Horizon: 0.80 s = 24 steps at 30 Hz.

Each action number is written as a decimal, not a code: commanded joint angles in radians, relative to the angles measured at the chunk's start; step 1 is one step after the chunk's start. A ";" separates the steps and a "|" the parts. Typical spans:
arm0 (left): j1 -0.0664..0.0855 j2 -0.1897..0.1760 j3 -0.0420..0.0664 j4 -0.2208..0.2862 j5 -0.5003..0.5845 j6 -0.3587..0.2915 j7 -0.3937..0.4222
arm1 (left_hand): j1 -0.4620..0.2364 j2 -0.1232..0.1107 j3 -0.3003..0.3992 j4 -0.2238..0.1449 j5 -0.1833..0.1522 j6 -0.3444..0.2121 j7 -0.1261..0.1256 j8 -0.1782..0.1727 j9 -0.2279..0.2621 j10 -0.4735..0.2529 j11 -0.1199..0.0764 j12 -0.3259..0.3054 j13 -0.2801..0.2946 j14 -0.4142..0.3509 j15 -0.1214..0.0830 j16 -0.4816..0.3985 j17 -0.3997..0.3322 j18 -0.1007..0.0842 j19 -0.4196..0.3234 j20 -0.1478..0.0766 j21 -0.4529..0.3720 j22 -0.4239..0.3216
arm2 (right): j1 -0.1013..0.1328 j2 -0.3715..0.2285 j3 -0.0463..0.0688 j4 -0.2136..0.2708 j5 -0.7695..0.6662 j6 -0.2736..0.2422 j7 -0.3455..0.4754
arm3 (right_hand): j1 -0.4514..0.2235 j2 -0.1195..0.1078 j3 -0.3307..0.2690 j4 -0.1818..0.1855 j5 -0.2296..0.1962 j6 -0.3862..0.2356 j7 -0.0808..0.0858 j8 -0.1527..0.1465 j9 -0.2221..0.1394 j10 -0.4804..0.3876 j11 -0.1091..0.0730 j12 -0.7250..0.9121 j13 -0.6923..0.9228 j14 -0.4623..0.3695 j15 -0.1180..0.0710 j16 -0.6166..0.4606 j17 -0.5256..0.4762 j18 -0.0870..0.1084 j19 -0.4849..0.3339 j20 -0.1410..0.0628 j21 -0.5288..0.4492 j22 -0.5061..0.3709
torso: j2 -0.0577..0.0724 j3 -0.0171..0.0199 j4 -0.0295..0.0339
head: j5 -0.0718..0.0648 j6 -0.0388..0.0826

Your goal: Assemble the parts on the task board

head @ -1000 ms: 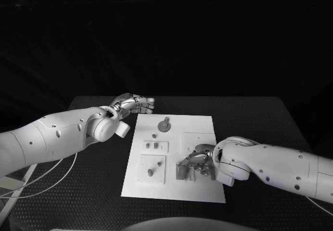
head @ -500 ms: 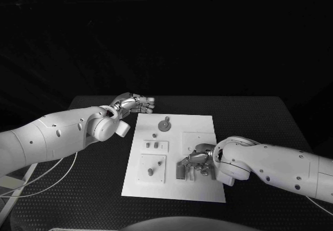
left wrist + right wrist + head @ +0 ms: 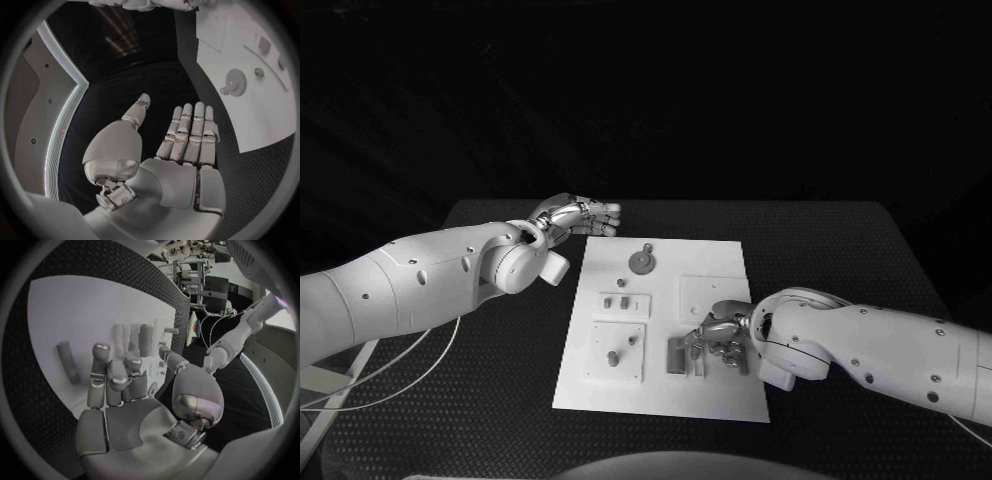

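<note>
The white task board lies in the middle of the table. On it sit a round gear, small pegs, a square module and a grey bar. My right hand hovers over the board's near right part, just right of the bar. In the right wrist view that hand has bent fingers with nothing between them; the bar lies flat beside it and a grey block and a white tray lie past the fingertips. My left hand hangs off the board's far left corner, with fingers straight and empty.
The black table surrounds the board, with bare room to the right and at the far edge. In the left wrist view the board and its gear lie off to the side of the hand. A white cable trails under the left arm.
My right arm and hand have drifted slightly rightward and toward the near edge, uncovering more of the grey bar. The left arm has not moved.
</note>
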 commanded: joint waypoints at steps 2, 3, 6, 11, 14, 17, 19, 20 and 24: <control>0.001 0.000 0.001 -0.003 0.006 0.010 0.013 | -0.008 0.000 -0.002 -0.003 -0.005 0.000 0.006 -0.005 -0.001 -0.002 0.006 0.002 -0.001 0.006 0.003 -0.006 0.002 -0.002 -0.004 0.004 -0.005 -0.001 | 0.013 -0.039 0.009 0.031 -0.002 0.001 0.035 | 0.011 0.017 -0.015 -0.017 0.003 0.005 0.002 0.005 0.004 0.000 -0.002 0.008 -0.001 0.004 -0.002 0.002 0.001 0.029 0.002 -0.006 0.004 0.019 | -0.001 0.0014 -0.0015 | 0.000 0.007; 0.001 0.000 0.001 -0.005 0.006 0.012 0.015 | -0.007 0.000 -0.002 -0.004 -0.005 0.000 0.006 -0.005 -0.001 -0.001 0.006 0.002 -0.001 0.006 0.003 -0.006 0.002 -0.002 -0.004 0.004 -0.005 -0.001 | 0.020 -0.052 0.021 0.039 0.001 0.003 0.038 | 0.017 0.022 -0.018 -0.025 0.003 0.003 0.002 0.004 0.005 0.001 -0.002 0.008 -0.001 0.004 -0.002 0.002 0.001 0.029 0.002 -0.006 0.005 0.019 | 0.000 0.0017 -0.0017 | -0.002 0.009; 0.001 0.001 0.001 -0.006 0.006 0.013 0.017 | -0.007 0.001 -0.002 -0.004 -0.005 0.001 0.005 -0.004 0.000 -0.001 0.006 0.003 -0.002 0.006 0.003 -0.006 0.002 -0.002 -0.004 0.004 -0.005 -0.001 | 0.043 -0.084 0.032 0.055 0.001 0.003 0.042 | 0.031 0.040 -0.028 -0.051 0.003 0.003 0.002 0.005 0.008 0.002 -0.002 0.010 -0.002 0.006 -0.002 0.002 0.001 0.029 0.003 -0.007 0.005 0.018 | 0.000 0.0021 -0.0025 | -0.004 0.013; 0.001 0.003 0.001 -0.008 0.006 0.014 0.019 | -0.007 0.001 -0.001 -0.004 -0.005 0.002 0.004 -0.004 0.000 0.000 0.006 0.003 -0.002 0.006 0.003 -0.007 0.002 -0.002 -0.004 0.004 -0.005 -0.001 | 0.090 -0.136 0.043 0.066 -0.023 0.059 0.029 | 0.080 0.091 -0.042 -0.124 0.003 0.003 0.004 0.008 0.019 0.005 -0.002 0.014 -0.002 0.009 -0.001 0.002 0.001 0.029 0.004 -0.007 0.007 0.018 | 0.001 0.0015 -0.0057 | -0.011 0.020; 0.001 0.004 0.001 -0.008 0.006 0.015 0.019 | -0.007 0.002 -0.001 -0.004 -0.005 0.002 0.004 -0.003 0.000 0.000 0.006 0.003 -0.002 0.006 0.003 -0.007 0.003 -0.002 -0.004 0.005 -0.005 -0.001 | 0.102 -0.157 0.044 0.066 -0.045 0.079 0.020 | 0.091 0.114 -0.053 -0.155 0.003 0.010 0.001 0.017 0.031 0.004 -0.004 0.014 -0.004 0.009 -0.002 0.000 0.000 0.029 0.002 -0.004 0.006 0.017 | 0.001 0.0019 -0.0047 | -0.015 0.022; 0.001 0.005 0.001 -0.010 0.006 0.016 0.019 | -0.007 0.002 -0.001 -0.004 -0.005 0.003 0.004 -0.003 0.000 0.000 0.005 0.003 -0.002 0.006 0.003 -0.007 0.003 -0.002 -0.004 0.005 -0.005 -0.001 | 0.102 -0.172 0.043 0.066 -0.087 0.100 0.008 | 0.094 0.126 -0.060 -0.174 0.003 0.022 -0.004 0.028 0.045 0.005 -0.008 0.014 -0.005 0.010 -0.006 -0.001 -0.001 0.029 0.002 -0.002 0.005 0.017 | 0.001 0.0028 -0.0062 | -0.019 0.025; 0.001 0.005 0.000 -0.010 0.006 0.016 0.019 | -0.006 0.002 -0.001 -0.004 -0.005 0.003 0.003 -0.003 0.000 0.001 0.005 0.003 -0.002 0.006 0.003 -0.007 0.003 -0.002 -0.004 0.005 -0.005 -0.001 | 0.102 -0.179 0.043 0.067 -0.128 0.118 -0.007 | 0.093 0.129 -0.063 -0.179 0.003 0.026 -0.006 0.031 0.050 0.006 -0.010 0.015 -0.005 0.010 -0.008 -0.001 -0.001 0.029 0.003 -0.002 0.004 0.017 | 0.001 0.0035 -0.0049 | -0.021 0.025; 0.001 0.004 0.000 -0.010 0.006 0.017 0.019 | -0.006 0.002 -0.001 -0.004 -0.005 0.003 0.003 -0.003 0.000 0.001 0.005 0.003 -0.002 0.006 0.003 -0.008 0.003 -0.002 -0.004 0.005 -0.005 -0.001 | 0.102 -0.183 0.042 0.067 -0.145 0.128 -0.017 | 0.091 0.130 -0.065 -0.180 0.003 0.028 -0.007 0.033 0.053 0.007 -0.011 0.015 -0.006 0.010 -0.009 -0.001 -0.001 0.029 0.003 -0.001 0.004 0.016 | 0.001 0.0043 -0.0053 | -0.021 0.024; 0.001 0.004 0.000 -0.011 0.006 0.019 0.018 | -0.006 0.002 -0.001 -0.004 -0.005 0.003 0.003 -0.003 0.000 0.001 0.005 0.004 -0.002 0.007 0.003 -0.008 0.003 -0.002 -0.004 0.005 -0.005 -0.001 | 0.102 -0.201 0.036 0.072 -0.168 0.146 -0.043 | 0.080 0.127 -0.069 -0.177 0.003 0.034 -0.010 0.037 0.060 0.018 -0.014 0.026 0.002 0.011 -0.011 -0.001 -0.001 0.029 0.005 0.000 0.004 0.016 | 0.002 0.0034 -0.0044 | -0.025 0.023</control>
